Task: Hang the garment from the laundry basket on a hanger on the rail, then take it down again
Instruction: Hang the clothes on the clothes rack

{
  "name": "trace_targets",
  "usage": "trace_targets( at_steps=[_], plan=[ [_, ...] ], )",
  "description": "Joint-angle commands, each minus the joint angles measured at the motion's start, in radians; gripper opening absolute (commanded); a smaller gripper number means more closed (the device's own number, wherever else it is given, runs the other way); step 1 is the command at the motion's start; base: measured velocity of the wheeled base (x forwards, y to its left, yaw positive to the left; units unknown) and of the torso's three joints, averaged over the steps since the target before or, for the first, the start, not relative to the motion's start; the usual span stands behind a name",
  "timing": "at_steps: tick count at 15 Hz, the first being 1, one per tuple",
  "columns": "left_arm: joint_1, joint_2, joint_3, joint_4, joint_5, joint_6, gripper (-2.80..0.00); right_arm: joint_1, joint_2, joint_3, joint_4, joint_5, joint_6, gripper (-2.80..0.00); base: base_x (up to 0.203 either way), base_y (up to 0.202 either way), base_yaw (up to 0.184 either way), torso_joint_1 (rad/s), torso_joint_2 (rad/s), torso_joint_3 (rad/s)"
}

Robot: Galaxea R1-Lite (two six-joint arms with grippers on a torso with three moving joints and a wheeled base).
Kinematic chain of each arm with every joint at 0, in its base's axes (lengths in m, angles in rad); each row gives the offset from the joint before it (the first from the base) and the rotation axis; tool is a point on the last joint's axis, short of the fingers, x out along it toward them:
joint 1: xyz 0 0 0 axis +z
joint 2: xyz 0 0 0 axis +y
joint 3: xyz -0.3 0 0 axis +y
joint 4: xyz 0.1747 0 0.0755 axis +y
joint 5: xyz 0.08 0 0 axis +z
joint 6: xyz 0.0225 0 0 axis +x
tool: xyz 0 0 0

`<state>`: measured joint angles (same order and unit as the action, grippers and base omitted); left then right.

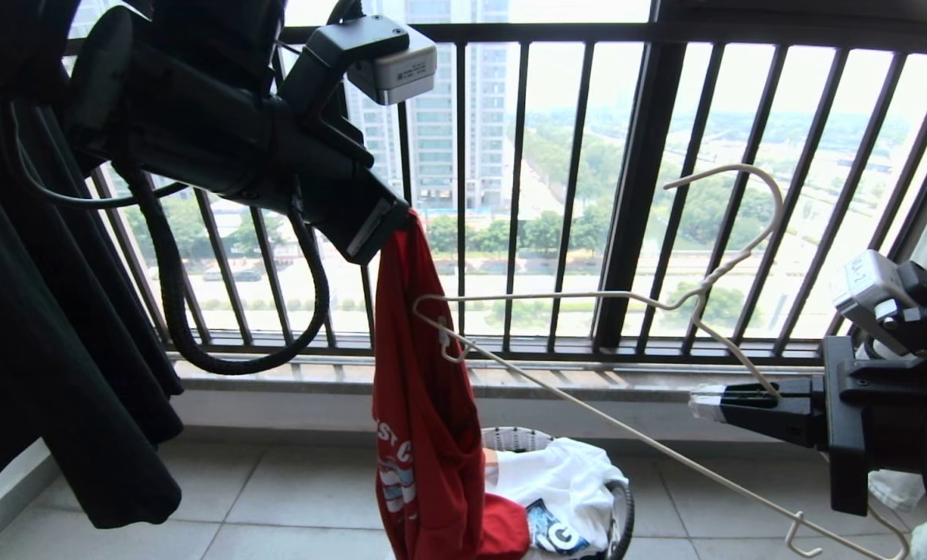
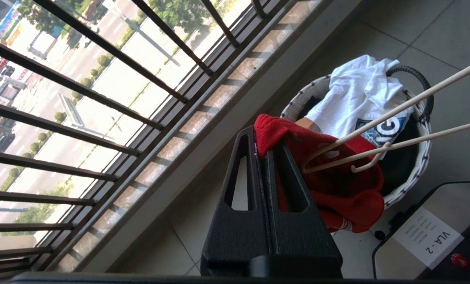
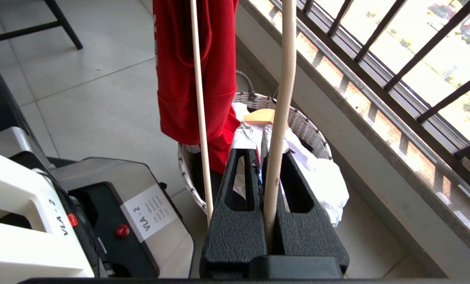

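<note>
Right wrist view: "VLA-2" label [image 3: 148, 213]

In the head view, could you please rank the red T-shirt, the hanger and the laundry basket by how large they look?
1. Hanger, widest span.
2. Red T-shirt, a close second.
3. Laundry basket, smallest, though partly hidden.

White "ST C" print on the red T-shirt [image 1: 425, 435] above the basket [image 1: 623, 517], "VLA-2" on a white label [image 2: 432, 236] on the robot base beside the basket, large "G" on the white garment [image 1: 561, 486] in the basket.
</note>
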<state>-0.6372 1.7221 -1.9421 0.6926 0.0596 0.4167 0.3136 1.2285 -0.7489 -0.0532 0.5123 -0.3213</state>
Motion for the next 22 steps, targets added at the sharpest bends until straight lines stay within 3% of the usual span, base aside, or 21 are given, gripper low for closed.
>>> trace_targets(
  at_steps=[1, 13, 17, 20, 22],
  plan=[
    [-0.006, -0.006, 0.002, 0.005, -0.004, 0.002, -2.8, 0.001, 0.0, 0.0, 0.0, 0.003, -0.002, -2.8, 0.0, 0.0, 0.0, 0.0, 0.0, 0.0],
    [-0.059, -0.044, 0.009, 0.053, 0.003, 0.003, -2.8, -0.048, 0.003, -0.006, -0.005, -0.013, -0.032, -2.8, 0.0, 0.0, 0.0, 0.0, 0.0, 0.0],
    [-0.117, -0.017, 0.005, 0.045, 0.001, -0.004, -2.8, -0.046, 0.014, -0.003, -0.005, -0.012, -0.035, -2.8, 0.0, 0.0, 0.0, 0.0, 0.0, 0.0],
    [-0.168, -0.009, 0.004, 0.045, 0.042, -0.01, -2.8, -0.048, 0.023, -0.007, -0.006, -0.026, -0.037, -2.8, 0.0, 0.0, 0.0, 0.0, 0.0, 0.0],
    [-0.222, 0.006, 0.002, 0.039, 0.094, -0.051, -2.8, -0.047, 0.025, -0.004, -0.007, -0.031, -0.038, -2.8, 0.0, 0.0, 0.0, 0.0, 0.0, 0.0]
  ],
)
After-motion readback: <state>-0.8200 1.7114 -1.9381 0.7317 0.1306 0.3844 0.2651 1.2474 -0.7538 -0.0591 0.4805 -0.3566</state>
